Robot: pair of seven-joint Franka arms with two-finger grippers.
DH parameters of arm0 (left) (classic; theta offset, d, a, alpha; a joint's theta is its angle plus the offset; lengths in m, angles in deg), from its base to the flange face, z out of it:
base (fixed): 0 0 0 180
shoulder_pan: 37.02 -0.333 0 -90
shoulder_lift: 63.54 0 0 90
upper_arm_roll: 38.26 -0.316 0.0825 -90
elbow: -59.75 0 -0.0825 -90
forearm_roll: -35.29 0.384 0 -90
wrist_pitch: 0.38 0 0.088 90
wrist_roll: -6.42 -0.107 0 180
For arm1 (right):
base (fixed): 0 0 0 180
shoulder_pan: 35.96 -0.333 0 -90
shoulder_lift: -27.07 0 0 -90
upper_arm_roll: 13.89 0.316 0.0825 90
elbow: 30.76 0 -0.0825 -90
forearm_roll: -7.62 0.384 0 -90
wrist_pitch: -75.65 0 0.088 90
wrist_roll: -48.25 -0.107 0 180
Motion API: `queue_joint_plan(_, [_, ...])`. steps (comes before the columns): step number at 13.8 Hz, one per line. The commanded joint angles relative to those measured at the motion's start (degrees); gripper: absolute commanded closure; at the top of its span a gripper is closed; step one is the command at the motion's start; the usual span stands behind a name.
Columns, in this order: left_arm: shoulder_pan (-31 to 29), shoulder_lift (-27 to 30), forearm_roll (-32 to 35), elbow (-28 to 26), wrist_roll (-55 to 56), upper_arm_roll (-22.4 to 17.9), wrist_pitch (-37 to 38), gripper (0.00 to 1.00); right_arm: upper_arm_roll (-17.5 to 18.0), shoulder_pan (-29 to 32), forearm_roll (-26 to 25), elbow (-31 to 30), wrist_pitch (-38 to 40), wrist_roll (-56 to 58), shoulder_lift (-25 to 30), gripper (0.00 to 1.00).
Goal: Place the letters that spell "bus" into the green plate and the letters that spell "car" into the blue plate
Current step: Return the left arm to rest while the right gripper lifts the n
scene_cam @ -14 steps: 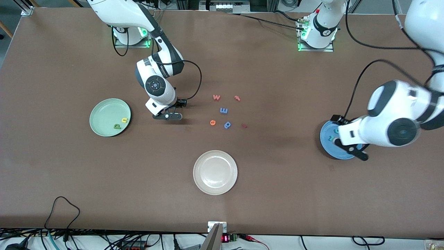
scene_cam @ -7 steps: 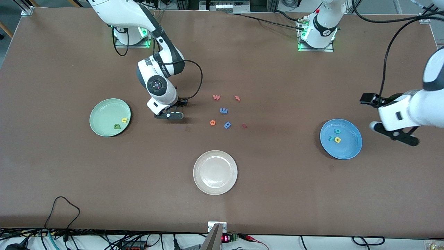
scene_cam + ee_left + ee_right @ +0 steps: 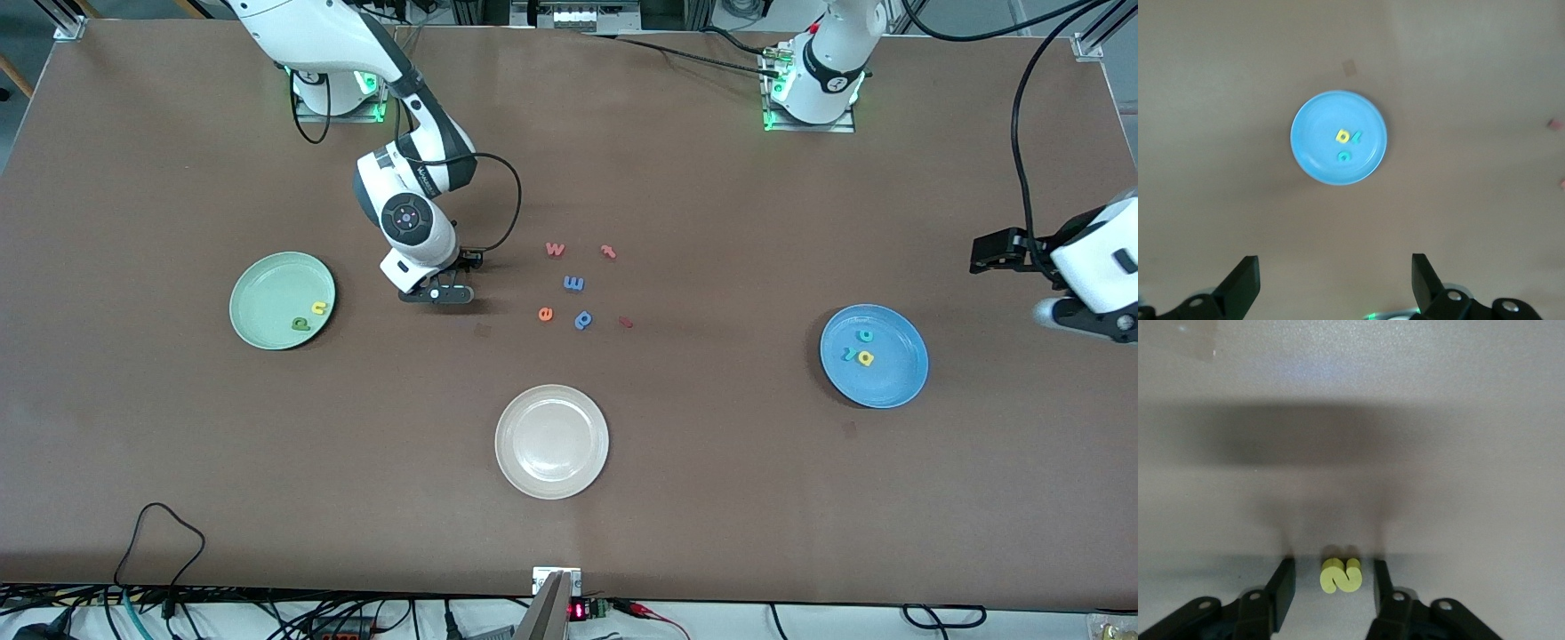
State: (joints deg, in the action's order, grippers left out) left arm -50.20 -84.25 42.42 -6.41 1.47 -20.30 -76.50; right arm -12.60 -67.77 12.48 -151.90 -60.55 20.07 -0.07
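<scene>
The right gripper (image 3: pixel 1333 577) is down at the worktop with its jaws part open and the yellow "s" (image 3: pixel 1341 575) lying flat between them, a gap showing on each side, so nothing is gripped yet. The letter's longer side runs across from one jaw to the other, so the jaws would likely meet its two ends; it sits fairly well centred, a shade closer to one jaw.

In the front view this gripper (image 3: pixel 436 294) stands between the green plate (image 3: pixel 258 293) and the cluster of spare letters (image 3: pixel 574 284) near the worktop's middle, the plate toward the right arm's end. The green "b" (image 3: pixel 301 324) and yellow "u" (image 3: pixel 318 308) lie in that plate, so the "s" looks like the last of "bus".

The left gripper (image 3: pixel 1080 313) waits by the worktop's edge at the left arm's end, jaws wide and empty. The blue plate (image 3: pixel 902 378) nearby holds the "c" (image 3: pixel 863 336), "r" (image 3: pixel 849 354) and "a" (image 3: pixel 864 358).
</scene>
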Motion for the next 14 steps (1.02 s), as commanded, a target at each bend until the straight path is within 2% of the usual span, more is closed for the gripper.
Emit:
queue_joint_plan(1, [9.72,9.17,-7.38,-12.9,5.98,-15.36,-8.83,0.0,0.11,-0.27,0.76,-0.58,-0.64,-0.47,-0.02,0.51])
queue_joint_plan(2, [12.37,12.51,-6.96,-17.04,6.52,-18.28,-12.52,0.0,0.11,-0.27,0.85,-0.58,-0.64,-0.47,-0.02,0.55])
queue_joint_plan(3, [13.7,15.85,-6.7,-21.34,5.75,-19.18,-15.87,0.0,0.11,-0.27,0.76,-0.58,-0.64,-0.47,-0.02,0.59])
queue_joint_plan(7, [14.85,25.62,-6.52,-36.04,5.04,-19.19,-25.28,0.0,0.11,-0.1,0.76,-0.58,-0.64,-0.39,-0.11,0.8])
queue_joint_plan(10, [14.24,25.29,-6.69,-35.72,0.22,-19.01,-23.82,0.0,0.11,-0.01,0.76,-0.58,-0.64,-0.3,-0.11,0.88])
queue_joint_plan(14, [14.59,24.93,-6.69,-33.87,0.29,-18.4,-20.91,0.0,0.03,0.69,0.76,-0.15,-0.11,0.84,0.5,0.9])
